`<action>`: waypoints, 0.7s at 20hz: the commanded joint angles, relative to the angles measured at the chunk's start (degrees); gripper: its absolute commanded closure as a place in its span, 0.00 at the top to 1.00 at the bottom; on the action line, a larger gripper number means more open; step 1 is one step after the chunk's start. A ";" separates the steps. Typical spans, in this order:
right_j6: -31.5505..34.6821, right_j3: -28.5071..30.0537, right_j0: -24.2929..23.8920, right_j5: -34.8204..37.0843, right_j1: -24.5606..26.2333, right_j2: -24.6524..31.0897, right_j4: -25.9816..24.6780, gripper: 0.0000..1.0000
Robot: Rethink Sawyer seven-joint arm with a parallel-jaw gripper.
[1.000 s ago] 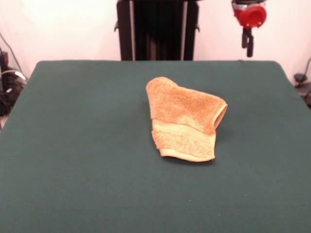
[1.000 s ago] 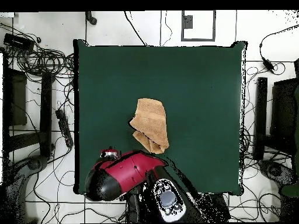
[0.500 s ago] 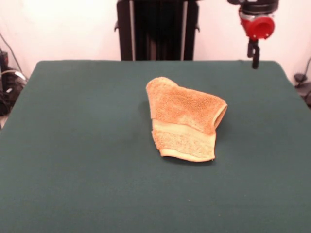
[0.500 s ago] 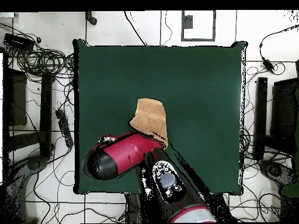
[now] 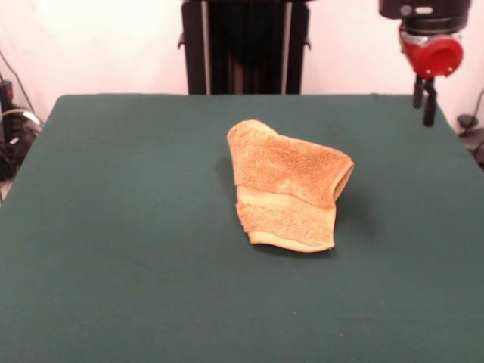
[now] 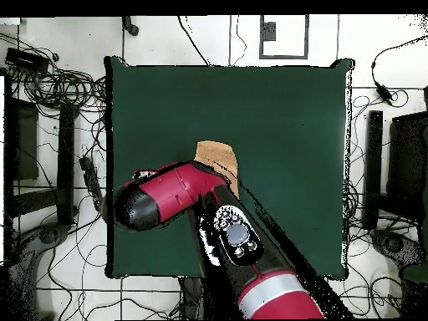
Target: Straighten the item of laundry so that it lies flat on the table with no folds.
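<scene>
Tool (image 5: 424,102) shifted right, grip state unclear | washcloth (image 5: 288,186) folded, hem toward camera

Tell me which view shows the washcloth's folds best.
The front view: the whole washcloth shows there, its upper layer folded over the banded lower part, with an open loop at one side. In the overhead view the arm covers most of it, leaving only one end visible.

Orange-tan terry washcloth (image 5: 289,184) lies folded over itself near centre of dark green table (image 5: 121,227). Upper layer bulges, open at one side; flat woven band and hemmed edge show on the lower flap. Overhead, arm covers most of it.
</scene>
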 commanded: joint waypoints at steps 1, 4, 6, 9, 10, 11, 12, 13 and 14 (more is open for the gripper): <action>-6.47 -8.83 0.17 9.08 4.94 7.52 -0.36 1.00; -7.64 -10.87 0.09 10.65 5.70 8.21 -0.68 1.00; -8.15 -11.97 0.11 11.54 6.20 8.48 -0.92 1.00; -8.55 -13.20 0.14 12.73 6.74 8.82 -1.31 1.00; -8.65 -13.47 0.10 13.03 6.88 8.93 -1.47 1.00; -8.78 -13.73 0.09 13.36 7.03 8.97 -1.71 1.00; -8.91 -14.02 0.06 13.62 7.24 9.12 -1.85 1.00; -8.76 -14.04 -0.05 13.73 7.25 9.28 -2.08 1.00; -8.45 -13.62 -0.33 13.36 7.23 9.36 -2.27 1.00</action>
